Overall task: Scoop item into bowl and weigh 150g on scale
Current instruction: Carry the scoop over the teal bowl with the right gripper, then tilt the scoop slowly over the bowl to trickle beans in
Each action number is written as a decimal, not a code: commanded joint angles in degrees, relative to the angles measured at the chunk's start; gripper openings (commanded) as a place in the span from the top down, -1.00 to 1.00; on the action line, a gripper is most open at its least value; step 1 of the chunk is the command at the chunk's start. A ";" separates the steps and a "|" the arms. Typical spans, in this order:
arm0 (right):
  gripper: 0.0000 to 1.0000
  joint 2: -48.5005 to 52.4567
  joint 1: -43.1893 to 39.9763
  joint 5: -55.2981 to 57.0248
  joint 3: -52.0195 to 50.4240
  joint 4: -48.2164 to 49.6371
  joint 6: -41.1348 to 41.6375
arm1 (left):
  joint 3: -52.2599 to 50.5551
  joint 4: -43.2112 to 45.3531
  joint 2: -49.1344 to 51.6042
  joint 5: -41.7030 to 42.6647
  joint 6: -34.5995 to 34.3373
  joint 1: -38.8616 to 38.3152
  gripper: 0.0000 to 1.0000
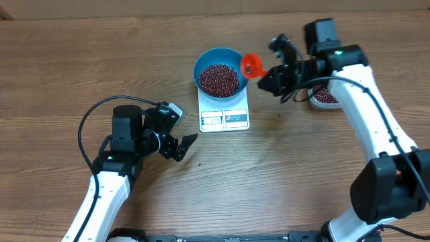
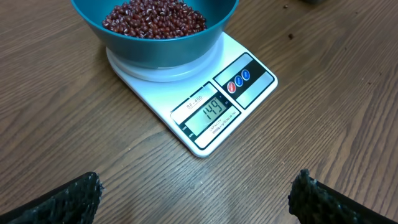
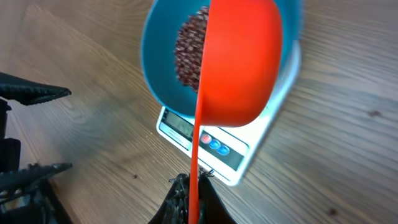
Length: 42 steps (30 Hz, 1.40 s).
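The beans are lying heaped inside the blue bowl. The bowl is sitting on the white scale, toward the far middle of the table. The scale's display is showing 149.

The right gripper is pinching the thin handle of an orange scoop. It is holding the cup tipped on its side just over the bowl's right rim. Whether any beans are in the cup cannot be told.

The left gripper is hovering over bare wood near the scale's front, with its fingers spread wide and gripping nothing.

A clear tub with more beans is sitting right of the scale, partly hidden by the right arm.
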 commanded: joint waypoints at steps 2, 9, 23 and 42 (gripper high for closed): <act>0.93 -1.95 4.57 6.58 1.62 2.36 4.74 | 0.15 0.15 0.20 0.48 -0.61 -0.39 -0.99; 0.93 -1.92 10.14 13.25 1.62 5.53 7.50 | 0.15 0.15 0.20 0.48 -0.61 -0.39 -0.99; 0.93 -1.90 12.15 14.58 1.57 9.22 7.52 | 0.15 0.15 0.20 0.48 -0.61 -0.39 -0.99; 0.93 -1.84 12.15 20.68 1.55 11.39 0.31 | 0.15 0.15 0.20 0.48 -0.61 -0.39 -0.99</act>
